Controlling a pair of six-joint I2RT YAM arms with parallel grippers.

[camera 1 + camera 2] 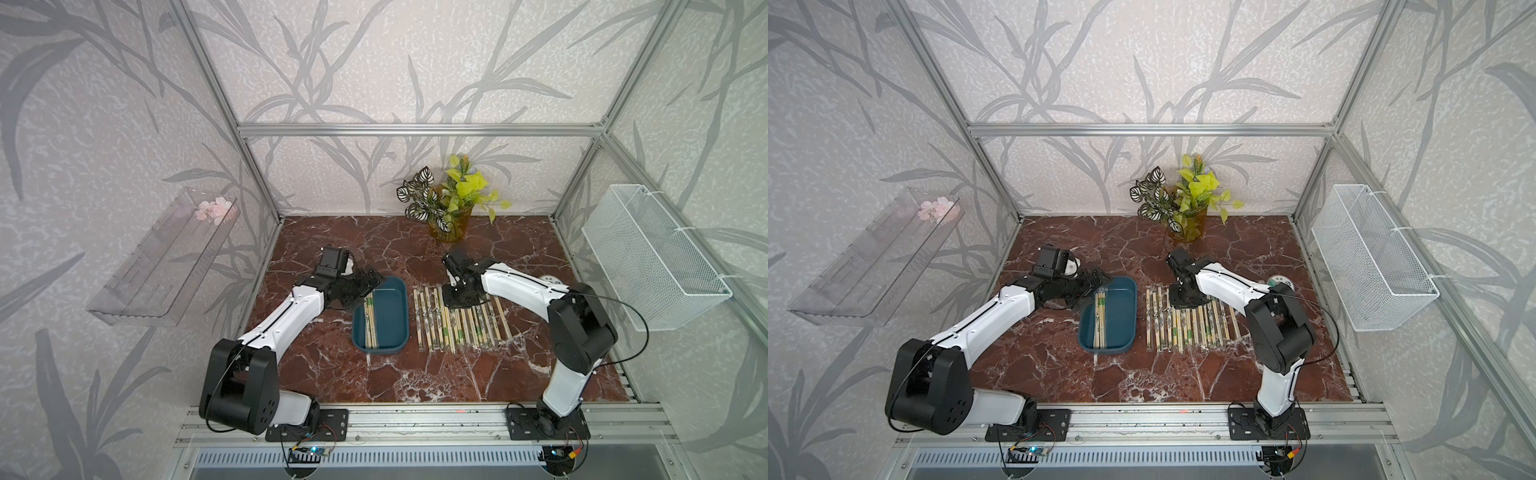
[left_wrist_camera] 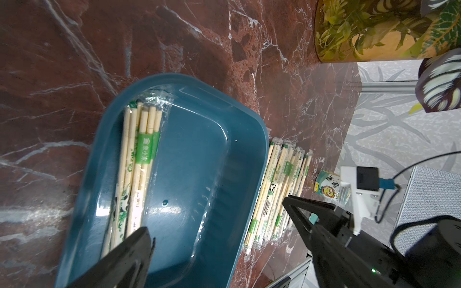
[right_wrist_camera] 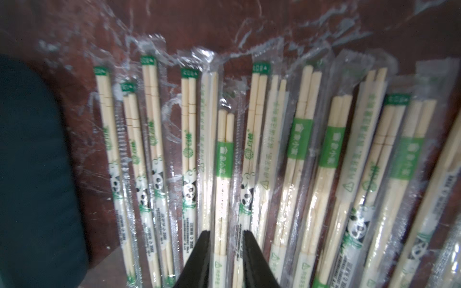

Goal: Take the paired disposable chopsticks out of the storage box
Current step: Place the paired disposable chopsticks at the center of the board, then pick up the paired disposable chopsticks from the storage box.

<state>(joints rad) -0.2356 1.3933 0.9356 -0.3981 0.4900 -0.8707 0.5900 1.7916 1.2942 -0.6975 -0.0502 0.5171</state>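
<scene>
Teal plastic, shallow and round-cornered, the storage box (image 1: 390,316) is sitting mid-frame in both top views on the red-brown marble tabletop (image 1: 332,374). A few paired disposable chopsticks (image 1: 370,322) in clear wrappers are lying along its left wall. Many more are lying in a row (image 1: 457,328) just right of the box.

The right gripper (image 3: 225,233) is standing low over that row, jaws parted only narrowly around one wrapped pair (image 3: 222,174) lying flat. It seems to be letting go, and should be widening fully, then rising straight, so the film is not clinging.

The left gripper (image 2: 216,213) is hanging wide open and empty over the box's upper left corner. It should be straddling one pair crosswise, clear of the wall.

Green bands (image 3: 301,138) are carrying white Chinese characters, too blurred to read. Pandas (image 3: 190,193) and warning triangles (image 3: 265,184) are showing too.
</scene>
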